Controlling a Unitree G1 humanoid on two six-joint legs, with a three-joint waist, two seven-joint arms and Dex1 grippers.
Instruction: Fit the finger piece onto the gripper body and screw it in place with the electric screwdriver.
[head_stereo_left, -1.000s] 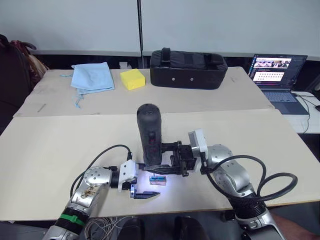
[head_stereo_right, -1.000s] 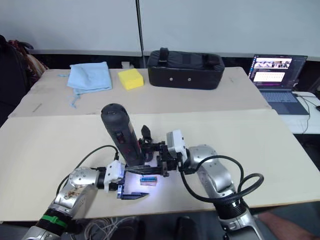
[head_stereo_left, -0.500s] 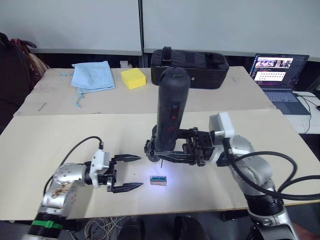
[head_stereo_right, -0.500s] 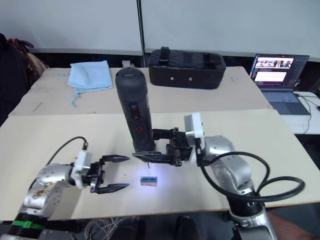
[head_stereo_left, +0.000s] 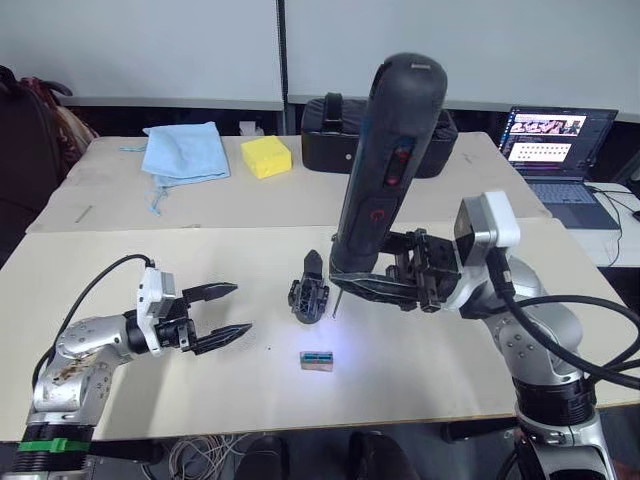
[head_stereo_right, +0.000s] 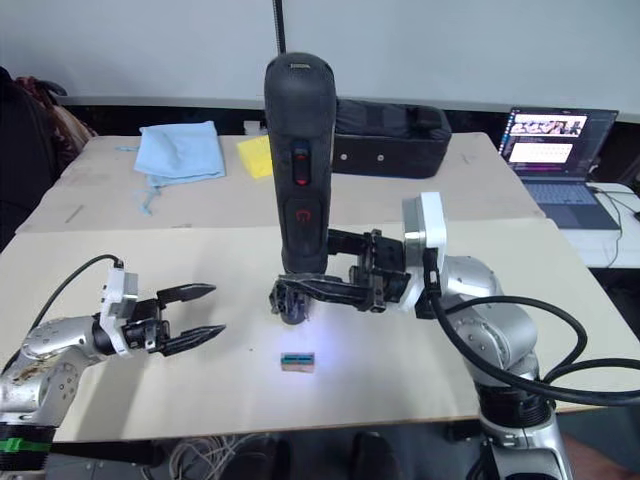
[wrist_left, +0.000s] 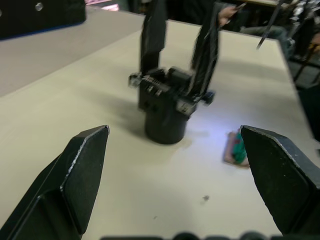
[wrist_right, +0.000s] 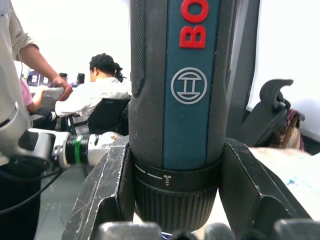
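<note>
Gripper body (head_stereo_left: 309, 294) stands upright on the tabletop (head_stereo_left: 120, 270), round base down, pointed fingers up; taken here as the landmark. In the left wrist view two tall black fingers rise from its linkage, so the finger piece appears to sit on the body; whether it is seated or loose cannot be told.

Right gripper (head_stereo_left: 345, 287) sits just beside the gripper body, on the laptop (head_stereo_left: 558, 150) side, its fingers clamped on the lower barrel of the electric screwdriver (head_stereo_left: 385, 170). Screwdriver held nearly upright, leaning slightly. Its thin bit points down close beside the gripper body, with white light pooling on the tabletop there.

Left gripper (head_stereo_left: 226, 312) hovers well apart from the gripper body on the opposite side, fingers spread and holding nothing.

Small teal-and-tan block (head_stereo_left: 317, 360) lies flat near the gripper body, toward the robot.
</note>
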